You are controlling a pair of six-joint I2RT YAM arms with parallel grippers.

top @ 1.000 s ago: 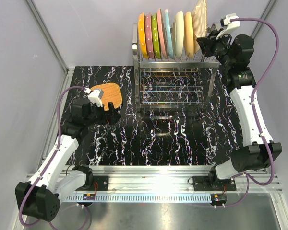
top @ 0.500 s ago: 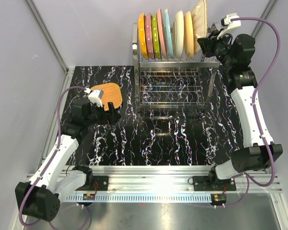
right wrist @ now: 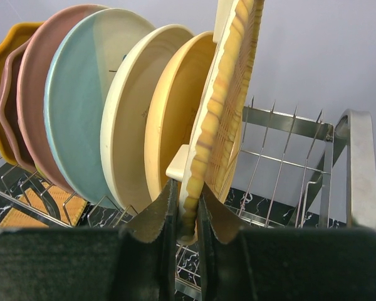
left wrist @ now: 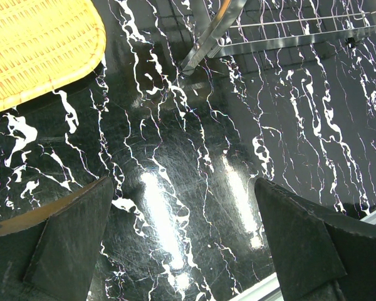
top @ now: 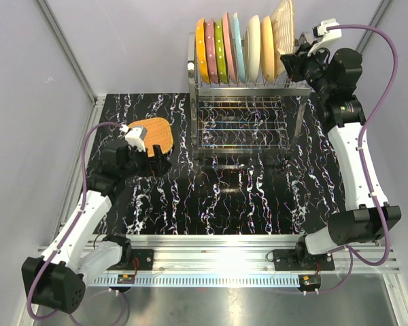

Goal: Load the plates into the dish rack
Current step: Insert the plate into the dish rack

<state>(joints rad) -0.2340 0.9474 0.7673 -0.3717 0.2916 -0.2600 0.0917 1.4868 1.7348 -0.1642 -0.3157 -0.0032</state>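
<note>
One tan woven-textured plate with rounded corners lies flat on the black white-veined marble table top at the far left, not yet loaded. Our left gripper hovers just beside its near edge, jaws spread wide with nothing between them — placed, we judge, to take that plate next. Between it and the two-tier shiny steel wire dish rack the top gives us open room. On the upper tier seven round plates stand on edge between the wires: orange, pink, lime-green, pink, light blue, cream, yellow. At the right end our right gripper is clamped on the lower rim of a second tan woven plate, held upright just beside the yellow one — whether it sits in its slot we cannot tell. Bare prongs and the tubular end frame stand to its right, so slack there is small.
</note>
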